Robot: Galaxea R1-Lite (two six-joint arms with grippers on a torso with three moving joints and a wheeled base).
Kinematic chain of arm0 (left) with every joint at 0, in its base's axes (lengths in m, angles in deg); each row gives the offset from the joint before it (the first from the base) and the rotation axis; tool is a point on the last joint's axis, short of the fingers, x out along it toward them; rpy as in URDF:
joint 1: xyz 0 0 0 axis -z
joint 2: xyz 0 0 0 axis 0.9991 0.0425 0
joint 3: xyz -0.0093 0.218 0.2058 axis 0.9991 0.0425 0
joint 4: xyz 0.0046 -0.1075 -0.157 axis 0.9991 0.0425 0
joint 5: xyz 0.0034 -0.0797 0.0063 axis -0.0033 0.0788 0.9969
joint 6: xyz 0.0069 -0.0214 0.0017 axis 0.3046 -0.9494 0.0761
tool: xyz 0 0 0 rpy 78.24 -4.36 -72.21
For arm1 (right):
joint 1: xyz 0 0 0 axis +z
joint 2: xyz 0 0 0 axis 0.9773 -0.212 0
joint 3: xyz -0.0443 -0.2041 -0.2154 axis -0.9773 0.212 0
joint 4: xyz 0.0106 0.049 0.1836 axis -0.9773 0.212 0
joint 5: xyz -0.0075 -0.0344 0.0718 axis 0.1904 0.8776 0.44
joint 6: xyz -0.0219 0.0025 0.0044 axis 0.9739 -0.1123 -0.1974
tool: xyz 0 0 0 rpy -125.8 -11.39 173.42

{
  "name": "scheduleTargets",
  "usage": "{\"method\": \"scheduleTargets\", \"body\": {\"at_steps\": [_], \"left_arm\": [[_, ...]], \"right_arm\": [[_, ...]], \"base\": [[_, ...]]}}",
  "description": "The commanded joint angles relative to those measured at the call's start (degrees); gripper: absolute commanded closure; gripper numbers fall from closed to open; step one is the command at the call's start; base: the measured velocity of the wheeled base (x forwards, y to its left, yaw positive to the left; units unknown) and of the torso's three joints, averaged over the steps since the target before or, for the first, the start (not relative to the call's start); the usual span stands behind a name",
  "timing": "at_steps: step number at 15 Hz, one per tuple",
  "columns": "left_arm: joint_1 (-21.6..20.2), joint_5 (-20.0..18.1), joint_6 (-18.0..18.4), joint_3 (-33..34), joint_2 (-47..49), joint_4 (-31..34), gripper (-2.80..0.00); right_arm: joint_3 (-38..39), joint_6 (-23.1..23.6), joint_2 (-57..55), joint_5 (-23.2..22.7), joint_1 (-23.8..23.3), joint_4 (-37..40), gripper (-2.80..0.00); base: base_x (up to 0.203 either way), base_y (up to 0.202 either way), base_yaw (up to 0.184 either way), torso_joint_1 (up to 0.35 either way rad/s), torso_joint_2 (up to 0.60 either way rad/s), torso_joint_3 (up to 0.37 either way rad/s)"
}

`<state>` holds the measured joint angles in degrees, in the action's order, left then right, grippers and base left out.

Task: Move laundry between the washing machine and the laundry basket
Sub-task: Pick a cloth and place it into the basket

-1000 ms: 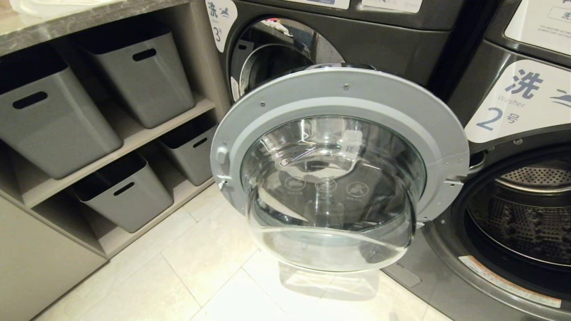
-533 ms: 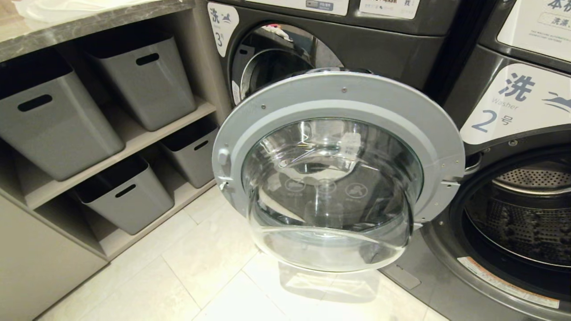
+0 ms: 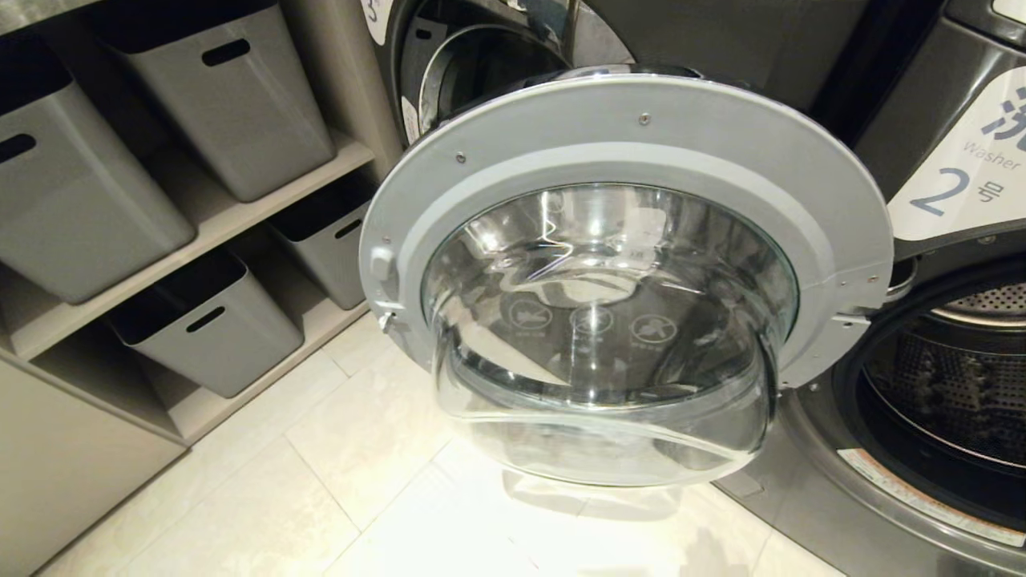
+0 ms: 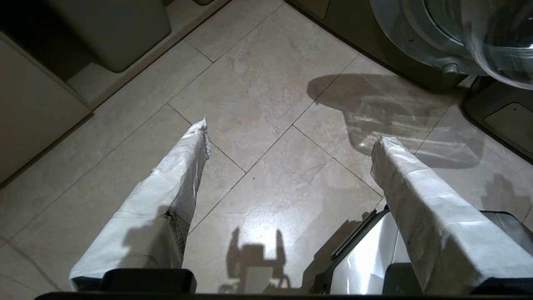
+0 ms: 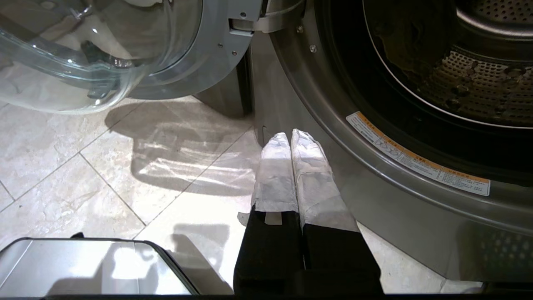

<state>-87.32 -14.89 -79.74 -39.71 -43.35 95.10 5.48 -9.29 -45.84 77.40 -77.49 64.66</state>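
task barely begun: washer door [image 3: 625, 272] stood open at twelve o'clock; left gripper [image 4: 289, 139] gaped empty, right gripper [image 5: 296, 139] pinched closed on nothing; no laundry moved.

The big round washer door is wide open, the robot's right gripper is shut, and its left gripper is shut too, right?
Not quite. The left gripper is open: the left wrist view shows its two wrapped fingers standing far apart over the tiled floor. The rest is right: the washer door is swung wide open, and the right gripper is shut, fingers pressed together.
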Motion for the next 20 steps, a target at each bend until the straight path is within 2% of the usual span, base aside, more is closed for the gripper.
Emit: {"method": "scheduleTargets", "body": {"at_steps": [1,6,17,20], "left_arm": [[0.0,0.0,0.0,-0.1,-0.1,0.1,-2.80],[0.0,0.0,-0.1,-0.1,-0.2,0.1,-2.80],[0.0,0.0,0.0,-0.1,-0.1,0.1,-2.80],[0.0,0.0,0.0,-0.1,-0.1,0.1,-2.80]], "right_arm": [[0.0,0.0,0.0,0.0,0.1,0.0,0.00],[0.0,-0.2,0.0,0.0,0.0,0.0,0.00],[0.0,-0.2,0.0,0.0,0.0,0.0,0.00],[0.0,0.1,0.0,0.0,0.0,0.0,0.00]], "base": [[0.000,0.000,0.000,0.004,0.00,-0.195],[0.000,0.000,0.000,0.001,0.00,-0.149],[0.000,0.000,0.000,0.000,0.00,-0.003],[-0.001,-0.139,0.008,0.003,0.01,0.004]]}}
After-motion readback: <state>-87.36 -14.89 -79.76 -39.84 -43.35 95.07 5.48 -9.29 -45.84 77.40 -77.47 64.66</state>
